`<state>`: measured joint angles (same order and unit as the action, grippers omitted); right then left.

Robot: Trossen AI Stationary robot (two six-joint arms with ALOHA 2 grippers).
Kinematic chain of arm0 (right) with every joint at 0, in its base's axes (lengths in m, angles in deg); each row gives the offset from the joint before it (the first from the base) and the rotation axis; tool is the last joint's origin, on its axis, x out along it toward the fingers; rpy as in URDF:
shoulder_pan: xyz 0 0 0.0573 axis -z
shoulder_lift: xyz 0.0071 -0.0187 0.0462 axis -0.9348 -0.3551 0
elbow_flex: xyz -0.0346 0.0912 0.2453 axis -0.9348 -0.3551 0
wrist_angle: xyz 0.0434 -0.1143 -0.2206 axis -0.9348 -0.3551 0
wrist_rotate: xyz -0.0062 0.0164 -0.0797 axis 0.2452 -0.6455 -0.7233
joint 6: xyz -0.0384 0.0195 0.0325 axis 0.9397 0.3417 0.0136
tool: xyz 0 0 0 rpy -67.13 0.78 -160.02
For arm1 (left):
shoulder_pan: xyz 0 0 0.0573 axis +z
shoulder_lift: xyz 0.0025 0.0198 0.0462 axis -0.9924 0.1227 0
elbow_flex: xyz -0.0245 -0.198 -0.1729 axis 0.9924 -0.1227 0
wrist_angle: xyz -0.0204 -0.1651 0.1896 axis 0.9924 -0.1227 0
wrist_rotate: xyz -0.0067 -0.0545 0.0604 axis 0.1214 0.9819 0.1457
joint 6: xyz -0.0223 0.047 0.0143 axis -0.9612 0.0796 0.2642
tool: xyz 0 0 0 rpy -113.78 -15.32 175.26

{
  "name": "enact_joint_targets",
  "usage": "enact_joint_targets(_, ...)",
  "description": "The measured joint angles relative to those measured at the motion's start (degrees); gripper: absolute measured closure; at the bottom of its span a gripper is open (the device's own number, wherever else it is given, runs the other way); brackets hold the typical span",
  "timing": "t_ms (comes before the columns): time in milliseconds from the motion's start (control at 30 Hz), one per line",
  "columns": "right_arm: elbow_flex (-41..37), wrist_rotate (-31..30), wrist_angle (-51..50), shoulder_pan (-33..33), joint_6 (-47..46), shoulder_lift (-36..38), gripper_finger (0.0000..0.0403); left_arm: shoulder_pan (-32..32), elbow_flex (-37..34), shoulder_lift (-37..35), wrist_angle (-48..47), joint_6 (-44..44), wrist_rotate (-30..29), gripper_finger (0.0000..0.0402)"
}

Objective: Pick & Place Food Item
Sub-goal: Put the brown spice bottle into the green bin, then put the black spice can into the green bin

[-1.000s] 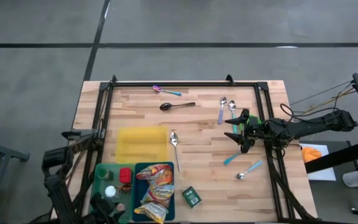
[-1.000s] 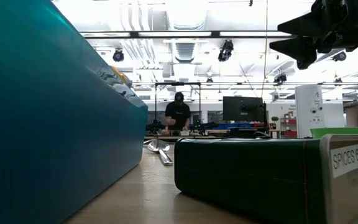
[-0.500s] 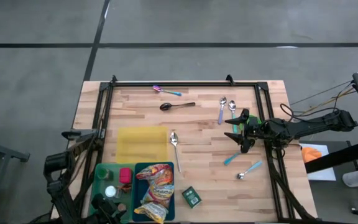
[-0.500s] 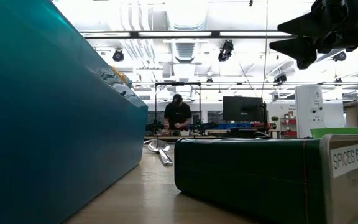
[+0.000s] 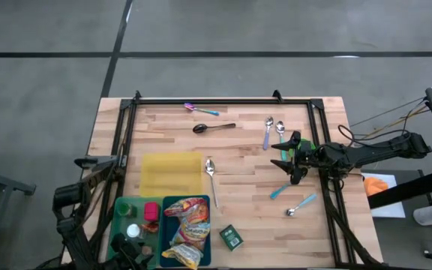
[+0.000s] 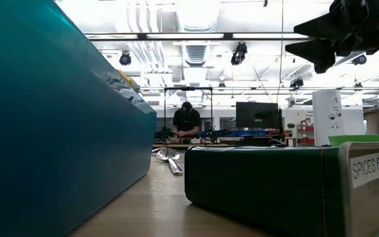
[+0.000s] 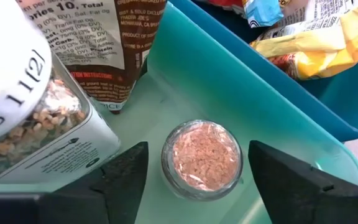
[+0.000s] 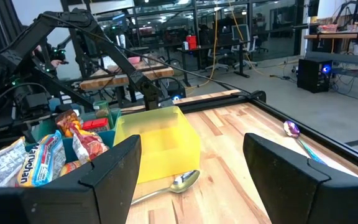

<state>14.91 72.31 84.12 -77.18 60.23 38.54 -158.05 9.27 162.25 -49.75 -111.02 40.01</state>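
A small glass jar of pinkish-orange grains (image 7: 202, 158) stands upright on the floor of the green bin (image 7: 166, 93), near the table's near left corner. My left gripper (image 7: 199, 180) points down at it, open. One finger stands on each side of the jar with a thin gap to it. Beside the jar stand a bigger jar with a white lid (image 7: 23, 106) and a brown packet (image 7: 101, 43). In the high view my left gripper (image 5: 141, 250) hangs over the green bin (image 5: 120, 217). My right gripper (image 5: 285, 157) waits open above the table's right side.
A blue bin (image 5: 167, 225) with snack bags (image 5: 188, 229) sits right of the green bin, and a yellow bin (image 5: 171, 172) sits behind them. A green spice tin (image 5: 231, 237) lies near the front edge. Several spoons (image 5: 211, 174) are scattered over the wood. A person works far behind the table (image 6: 187, 122).
My left arm has sunk a little over the green bin. Nothing else on the table has moved.
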Motion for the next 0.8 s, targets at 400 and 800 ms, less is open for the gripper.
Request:
enact_joint_targets(400, 0.00, 0.00, -0.02, -0.01, 0.00, 0.00, 0.0122, 0.08, 1.10, -0.45, -0.17, -0.35, 0.23, 0.0112)
enact_joint_targets(800, 0.00, -0.01, -0.02, 0.00, 0.00, 0.00, 0.0122, 0.47, 10.93, -0.63, -12.89, 0.10, 0.25, 0.0112)
